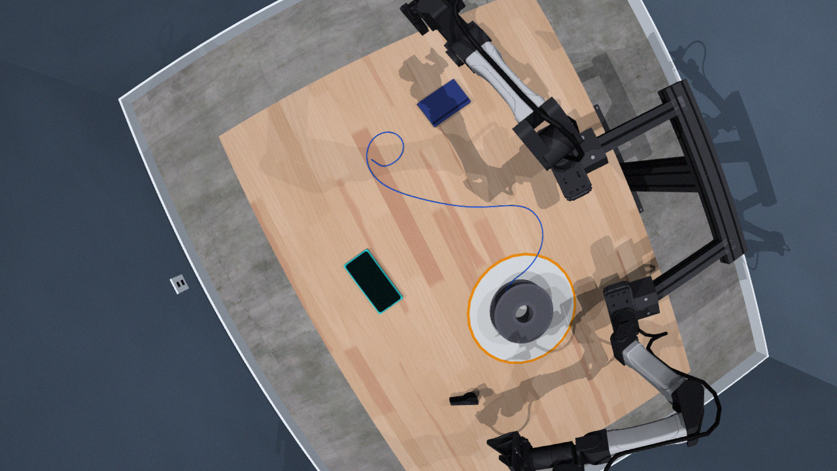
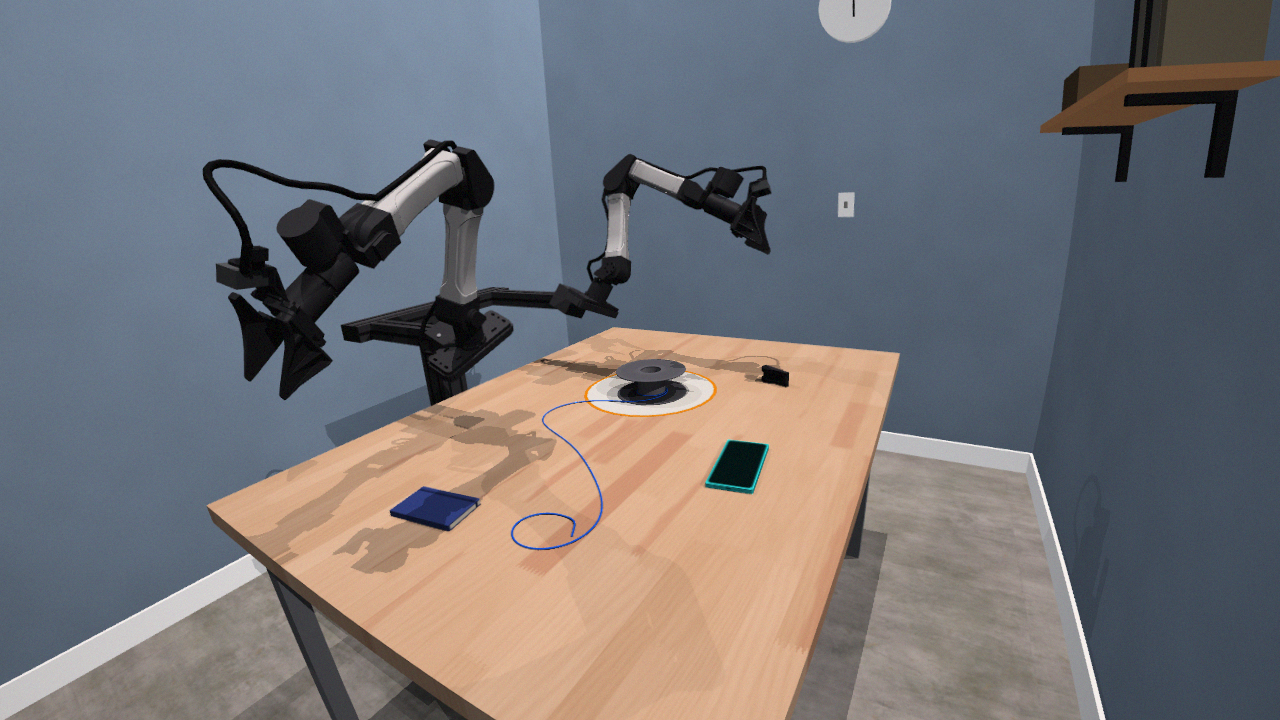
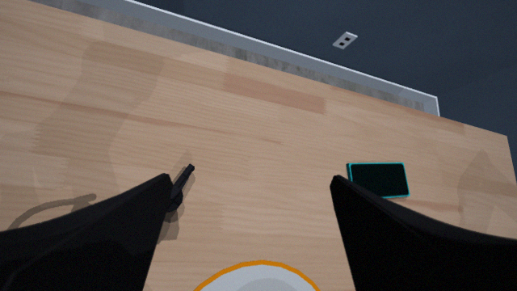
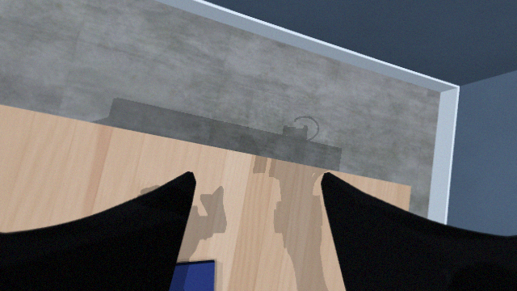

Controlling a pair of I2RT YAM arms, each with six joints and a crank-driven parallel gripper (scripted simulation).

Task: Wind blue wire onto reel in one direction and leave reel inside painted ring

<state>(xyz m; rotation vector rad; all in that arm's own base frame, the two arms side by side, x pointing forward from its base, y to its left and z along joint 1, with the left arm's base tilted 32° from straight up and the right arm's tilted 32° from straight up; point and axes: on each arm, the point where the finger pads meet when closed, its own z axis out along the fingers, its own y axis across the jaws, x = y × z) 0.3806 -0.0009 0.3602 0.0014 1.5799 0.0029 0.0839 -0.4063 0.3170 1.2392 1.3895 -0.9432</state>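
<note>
The grey reel (image 1: 535, 297) (image 2: 633, 369) lies flat inside the orange-edged painted ring (image 1: 516, 362) (image 2: 644, 415) (image 3: 262, 263). The blue wire (image 1: 542, 234) (image 2: 601, 505) leaves between its flanges, crosses the ring's edge and runs in a long S to a loop with its free end inside. Most of the wire on the hub is hidden. My left gripper (image 1: 490, 443) (image 2: 767, 249) (image 3: 251, 179) is open and empty, high above the table on the reel's side. My right gripper (image 2: 266, 386) (image 4: 258, 176) is open and empty, high up beyond the notebook, far from the reel.
A dark blue notebook (image 1: 443, 105) (image 2: 429, 508) (image 4: 202, 279) lies near the wire's loop, apart from it. A teal-edged phone (image 1: 373, 280) (image 2: 738, 465) (image 3: 377, 179) and a small black object (image 1: 463, 399) (image 2: 775, 376) (image 3: 185, 178) lie outside the ring, touching neither reel nor wire.
</note>
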